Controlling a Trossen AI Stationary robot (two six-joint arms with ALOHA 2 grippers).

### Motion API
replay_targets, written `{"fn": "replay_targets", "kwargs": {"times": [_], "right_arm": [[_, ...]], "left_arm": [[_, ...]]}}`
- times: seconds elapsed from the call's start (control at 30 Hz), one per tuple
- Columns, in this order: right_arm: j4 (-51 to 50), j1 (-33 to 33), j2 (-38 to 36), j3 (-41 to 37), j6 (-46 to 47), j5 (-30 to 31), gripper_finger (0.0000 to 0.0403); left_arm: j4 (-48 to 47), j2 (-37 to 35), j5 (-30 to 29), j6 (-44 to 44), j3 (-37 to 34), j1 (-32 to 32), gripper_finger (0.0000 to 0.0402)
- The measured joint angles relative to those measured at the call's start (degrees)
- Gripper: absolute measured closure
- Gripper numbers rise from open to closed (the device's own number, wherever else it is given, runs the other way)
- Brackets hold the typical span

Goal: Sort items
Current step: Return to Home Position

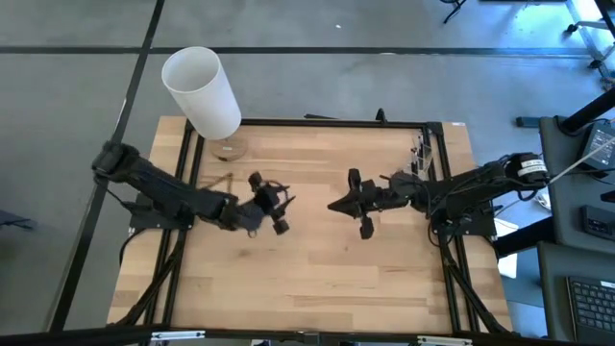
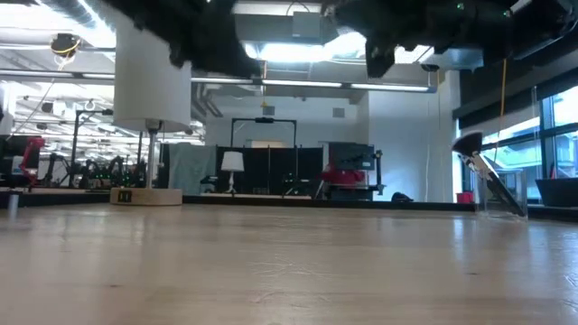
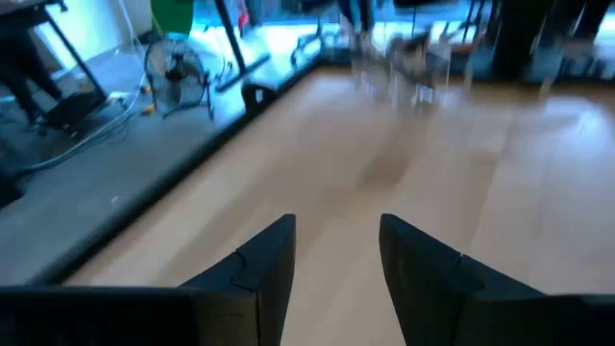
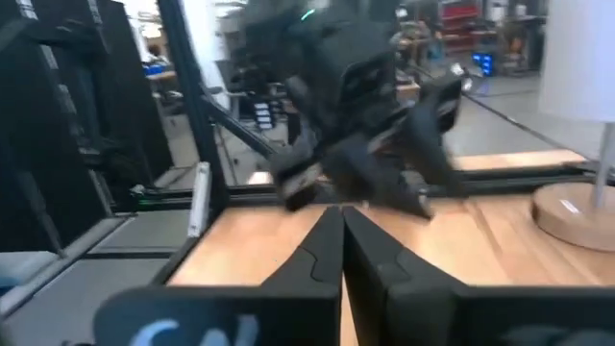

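Two arms hang over the middle of the worktop [image 1: 317, 279], their pincers facing each other.
The left pincer [image 3: 336, 226] is spread; the right pincer [image 4: 341, 211] is pressed together. The brushes [image 2: 470, 149] stand tilted in a clear organizer [image 2: 506, 191] at the worktop's right edge, near its back corner. A white lamp [image 1: 202, 91] stands at the back left corner.

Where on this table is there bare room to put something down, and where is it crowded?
Bare: the table half opposite the lamp base and organizer, and the strip between those two. Crowded: the middle, where the left gripper and right gripper hang close together above the wood.
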Motion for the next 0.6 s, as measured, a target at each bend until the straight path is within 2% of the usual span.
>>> {"fn": "replay_targets", "kwargs": {"times": [0.2,0.43,0.6], "right_arm": [[-3.3,0.1,-5.7,0.0,-2.8,-6.6,0.0400],[-24.4,0.1,-20.4,0.0,-8.5,-6.6,0.0400],[-36.9,0.2,-29.8,0.0,-11.4,-6.6,0.0398]], "left_arm": [[5.2,-9.5,1.7,7.0,-2.8,1.0,0.0254],[20.0,-17.3,2.1,8.1,-16.3,0.3,0.0254],[31.7,-24.2,5.7,11.7,-25.2,0.6,0.0254]]}}
